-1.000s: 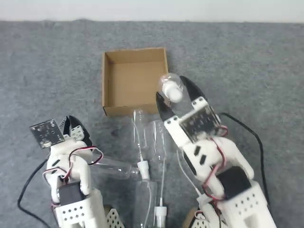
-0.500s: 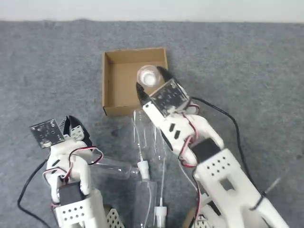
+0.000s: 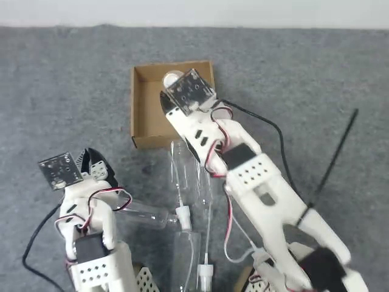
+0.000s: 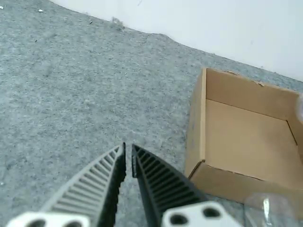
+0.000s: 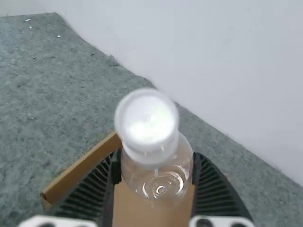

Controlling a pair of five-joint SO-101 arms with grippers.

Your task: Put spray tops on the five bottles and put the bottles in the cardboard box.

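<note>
Bottle (image 5: pixel 151 146), clenched in my right tool (image 5: pixel 156 163), hangs over the cardboard box (image 3: pixel 133 106), far side, cap toward my wrist.

The high camera looked down at a slant on the grey carpeted table (image 3: pixel 316 79) from well above. Each wrist camera sat low behind its own gripper, facing the white wall (image 4: pixel 213 23). The left gripper (image 4: pixel 128 158) pointed across bare carpet, and the right gripper (image 5: pixel 155 163) framed a clear plastic bottle (image 5: pixel 156 182) at close range. All three views took in the open brown cardboard box (image 3: pixel 149 112).
</note>
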